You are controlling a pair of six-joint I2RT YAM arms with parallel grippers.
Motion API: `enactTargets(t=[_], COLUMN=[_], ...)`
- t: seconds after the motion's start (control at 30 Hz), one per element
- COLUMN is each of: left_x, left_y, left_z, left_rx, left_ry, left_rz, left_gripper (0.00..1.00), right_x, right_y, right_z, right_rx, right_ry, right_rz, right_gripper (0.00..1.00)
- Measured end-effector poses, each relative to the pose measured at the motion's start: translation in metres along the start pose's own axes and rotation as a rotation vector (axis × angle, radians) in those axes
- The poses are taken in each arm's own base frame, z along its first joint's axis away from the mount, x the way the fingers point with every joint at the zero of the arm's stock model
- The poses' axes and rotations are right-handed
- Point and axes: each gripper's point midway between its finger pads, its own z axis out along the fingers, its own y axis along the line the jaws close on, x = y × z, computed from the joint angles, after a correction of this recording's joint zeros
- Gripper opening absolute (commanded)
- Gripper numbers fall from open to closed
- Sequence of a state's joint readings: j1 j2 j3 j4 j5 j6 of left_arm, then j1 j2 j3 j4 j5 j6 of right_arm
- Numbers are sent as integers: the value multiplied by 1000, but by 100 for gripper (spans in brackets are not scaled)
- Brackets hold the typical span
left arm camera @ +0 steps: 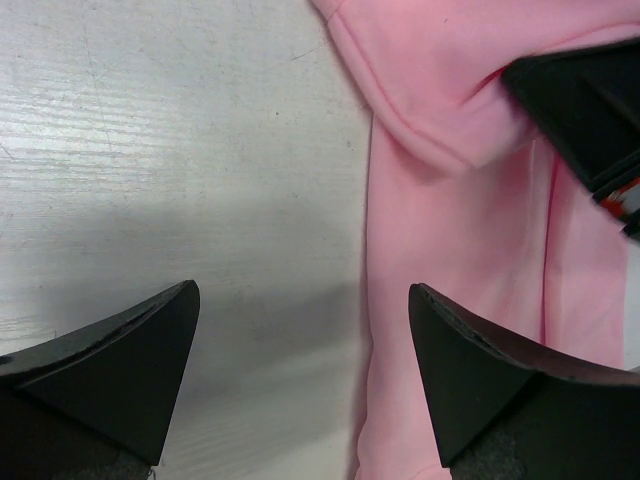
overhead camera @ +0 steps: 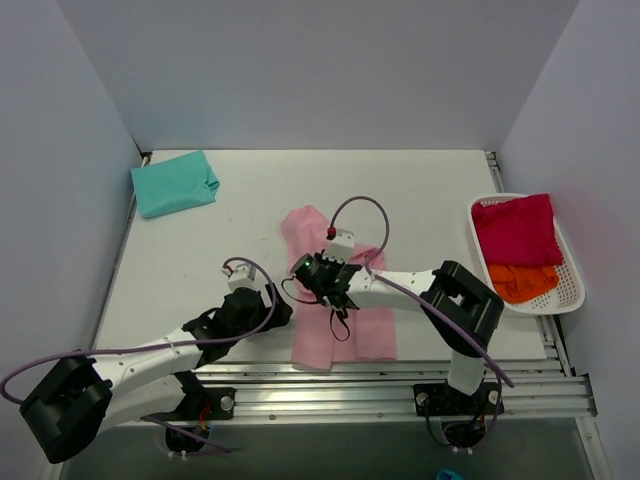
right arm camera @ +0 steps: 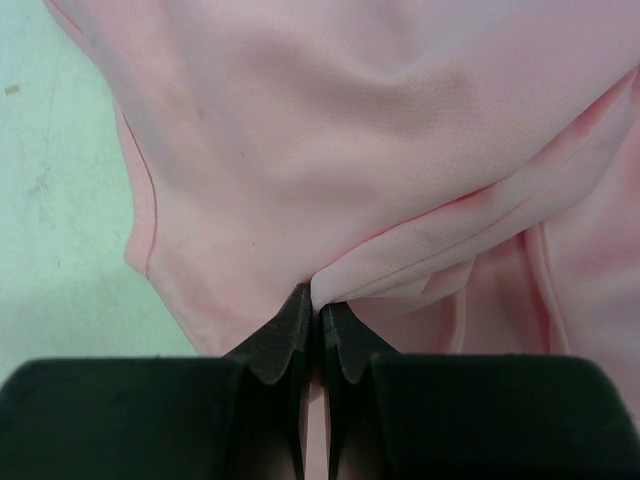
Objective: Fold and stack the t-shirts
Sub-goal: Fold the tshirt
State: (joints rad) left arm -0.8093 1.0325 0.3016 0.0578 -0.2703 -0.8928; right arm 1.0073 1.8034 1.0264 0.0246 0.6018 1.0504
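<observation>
Lying on the scuffed white table (overhead camera: 250, 215) between plain grey walls (overhead camera: 320, 70), the pink t-shirt (overhead camera: 370, 330) is pinched by the right tool (right arm camera: 320, 305); the left tool (left arm camera: 302, 290) stands spread.

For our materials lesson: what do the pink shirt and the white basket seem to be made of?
The pink shirt: soft matte cloth, probably a fine knit; it creases and drapes in folds. The basket: likely stiff white plastic, with a mesh wall.

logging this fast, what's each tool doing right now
Left tool: open, holding nothing.
Right tool: closed on a fold of the pink t-shirt.
</observation>
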Motion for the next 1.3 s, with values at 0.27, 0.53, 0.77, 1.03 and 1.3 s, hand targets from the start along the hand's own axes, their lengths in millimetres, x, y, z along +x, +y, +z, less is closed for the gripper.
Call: enactTargets(t=[0.27, 0.53, 0.77, 1.03, 1.3], left_x=[1, 0, -1, -3, -93], left_y=[0, -5, -5, 3, -24], left_z=[-1, -5, -5, 1, 27], left_rx=[14, 46, 49, -3, -71], left_ry=[10, 9, 11, 5, -177], left_rz=[7, 3, 2, 12, -43], left_gripper=[94, 94, 94, 94, 95], right_x=[-120, -222, -182, -210, -249], right_y=[-17, -65, -79, -75, -85], right_z=[34, 96, 186, 190, 141], right_rx=[103, 257, 376, 390, 368], right_ry=[-163, -319, -240, -280, -315], right_rz=[139, 316, 248, 241, 254], right_gripper=[0, 25, 93, 94, 95])
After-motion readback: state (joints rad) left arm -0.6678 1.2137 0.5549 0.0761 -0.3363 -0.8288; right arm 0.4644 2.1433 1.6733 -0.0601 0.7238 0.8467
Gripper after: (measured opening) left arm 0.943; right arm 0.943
